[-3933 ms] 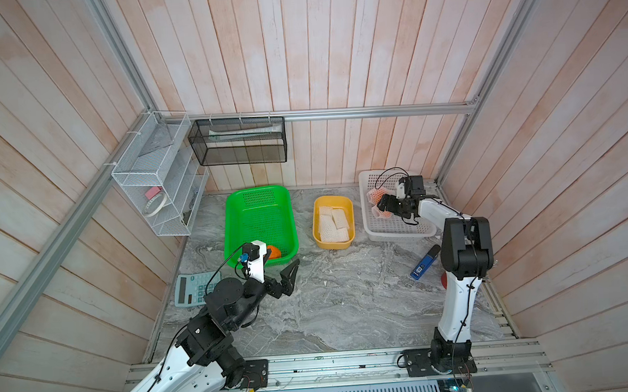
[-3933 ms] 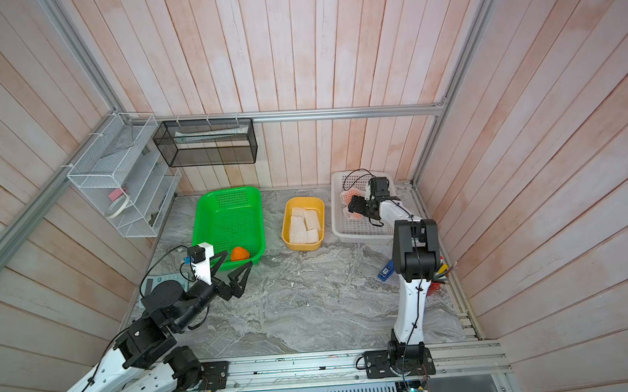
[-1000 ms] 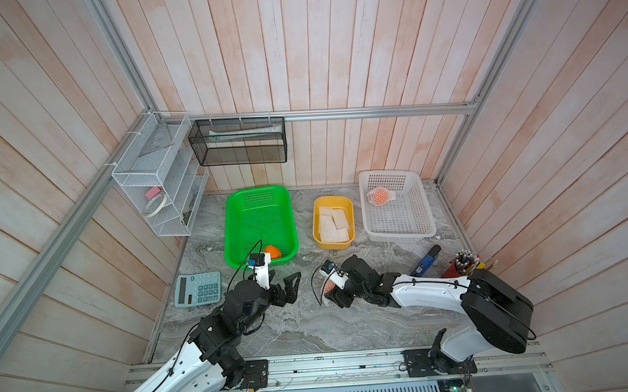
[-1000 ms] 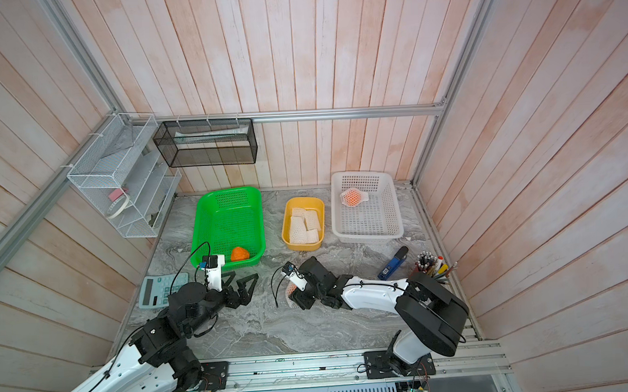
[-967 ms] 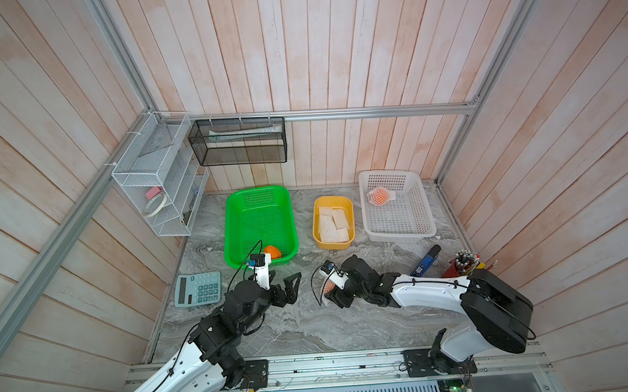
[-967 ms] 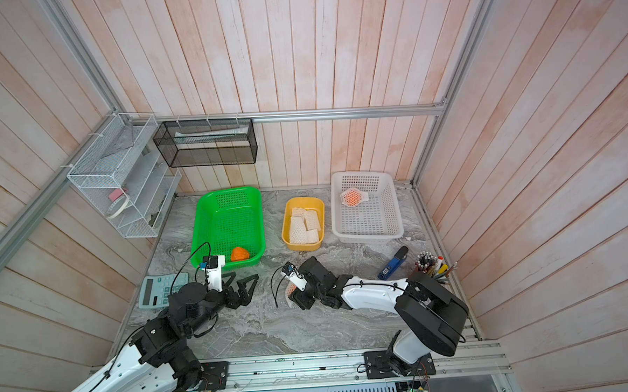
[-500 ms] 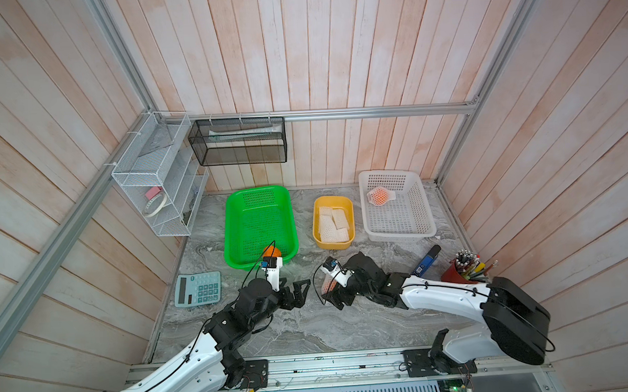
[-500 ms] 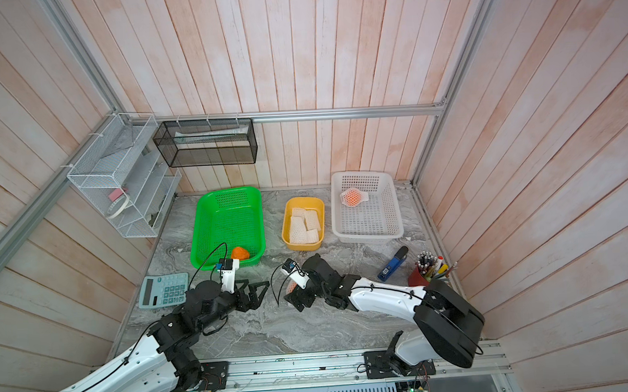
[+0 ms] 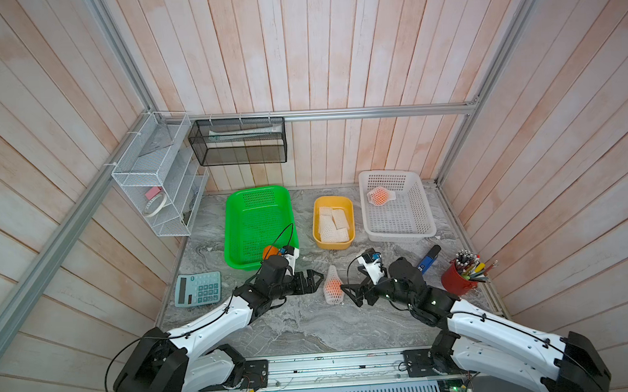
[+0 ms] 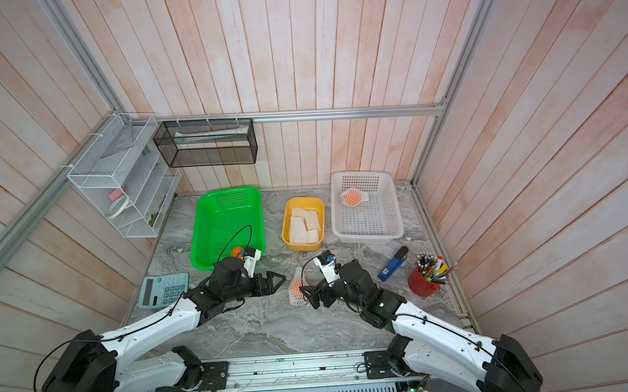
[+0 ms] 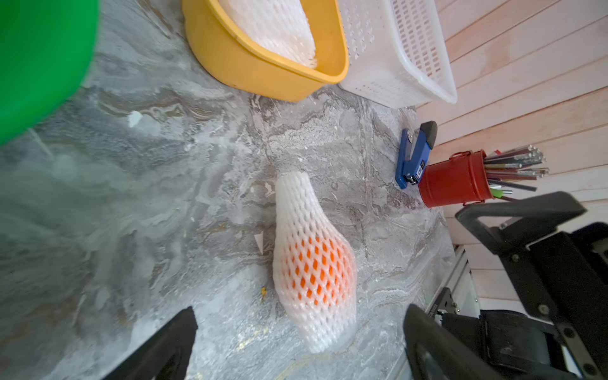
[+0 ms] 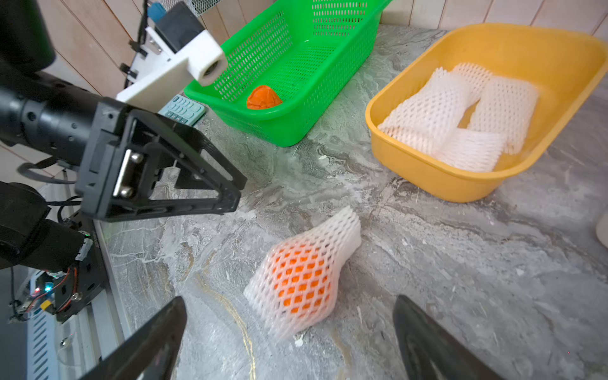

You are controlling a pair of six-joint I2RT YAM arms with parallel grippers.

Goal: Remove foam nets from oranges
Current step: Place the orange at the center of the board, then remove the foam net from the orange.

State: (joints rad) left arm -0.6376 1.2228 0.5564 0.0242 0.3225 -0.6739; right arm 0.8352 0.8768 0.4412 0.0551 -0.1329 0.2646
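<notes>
Both arms reach low over the counter (image 9: 311, 324) toward frame centre. The left end effector (image 9: 314, 281) and right end effector (image 9: 349, 294) are spread wide, holding nothing. Between them, untouched, lies a netted orange (image 9: 333, 286), its foam net (image 11: 306, 214) trailing off one end.

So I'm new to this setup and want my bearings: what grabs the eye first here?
A netted orange lies on the marble table between the left gripper and right gripper, both with jaws open. Behind stand a green basket with a bare orange, a yellow tub of empty foam nets, and a white basket.
</notes>
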